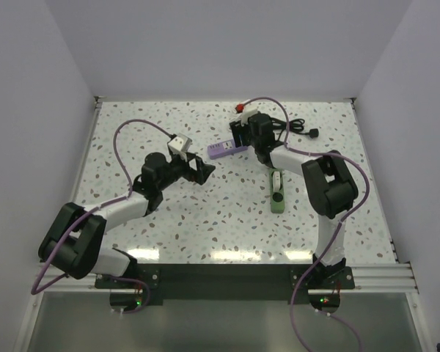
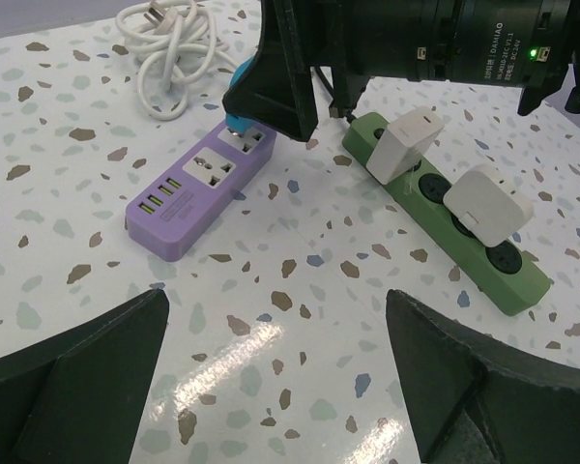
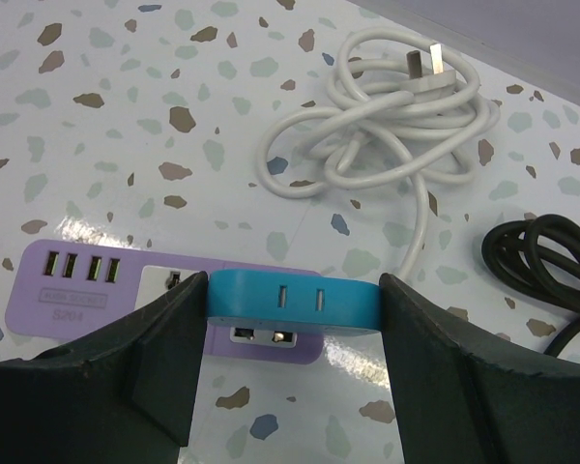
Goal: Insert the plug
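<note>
We start wide with the speckled tabletop point(image 1: 205, 220), both arms reaching out over it from the near edge. The left arm stretches toward the middle, and the left gripper point(image 2: 275, 358) hangs there with its jaws spread wide and nothing between them, pointing at the two power strips. The right arm bends in toward the far edge, and its right gripper point(image 3: 292, 319) is clamped on the blue plug point(image 3: 292, 302), one finger pressed against each end of it.

Next in size is the green power strip point(image 2: 517, 285), lying right of centre and running toward the near edge. Two white adapters point(image 2: 406, 140) sit plugged into it, one behind the other.

The purple power strip point(image 2: 188, 193) is shorter and lies close to the far edge, just left of the green one and apart from it. We can see its row of USB ports at one end and its universal sockets along the top.

A coiled white cable point(image 3: 377, 106) rests beyond the purple strip, toward the far edge, and a black cable point(image 3: 551, 261) lies beside it, nearer the far right corner.

Now the smallest piece: the blue plug sits directly over the end socket of the purple strip, the end farthest from the USB ports. Two slots show on the plug's upper face. From here we cannot tell whether its pins are seated.
</note>
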Motion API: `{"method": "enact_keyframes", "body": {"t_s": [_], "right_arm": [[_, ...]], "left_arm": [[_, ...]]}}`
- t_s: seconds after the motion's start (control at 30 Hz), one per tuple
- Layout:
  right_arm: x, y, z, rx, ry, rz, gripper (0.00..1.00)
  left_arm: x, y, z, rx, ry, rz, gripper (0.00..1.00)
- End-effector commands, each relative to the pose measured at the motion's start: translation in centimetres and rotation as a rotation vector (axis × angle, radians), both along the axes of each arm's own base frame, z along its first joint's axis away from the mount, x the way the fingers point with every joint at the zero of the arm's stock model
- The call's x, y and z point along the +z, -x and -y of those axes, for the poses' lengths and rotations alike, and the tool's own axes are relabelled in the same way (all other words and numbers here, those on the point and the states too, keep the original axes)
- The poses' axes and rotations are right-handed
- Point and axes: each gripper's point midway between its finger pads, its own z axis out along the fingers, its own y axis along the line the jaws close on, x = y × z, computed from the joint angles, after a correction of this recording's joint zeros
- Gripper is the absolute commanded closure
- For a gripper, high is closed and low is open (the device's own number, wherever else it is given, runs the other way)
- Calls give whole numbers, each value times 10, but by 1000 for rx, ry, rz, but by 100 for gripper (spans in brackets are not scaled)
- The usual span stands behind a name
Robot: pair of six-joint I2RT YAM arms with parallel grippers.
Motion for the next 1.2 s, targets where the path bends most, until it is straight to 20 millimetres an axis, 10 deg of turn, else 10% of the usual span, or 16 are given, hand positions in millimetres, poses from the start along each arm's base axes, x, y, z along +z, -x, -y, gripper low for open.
{"method": "enact_keyframes", "body": {"t_s": [0.0, 1.17], "right_arm": [[4, 4, 1, 17, 10, 1, 100], [2, 19, -5, 52, -40, -19, 100]], "left_arm": [[26, -5, 1, -7, 47, 36, 0], [27, -1, -2, 0, 60, 24, 0]]}}
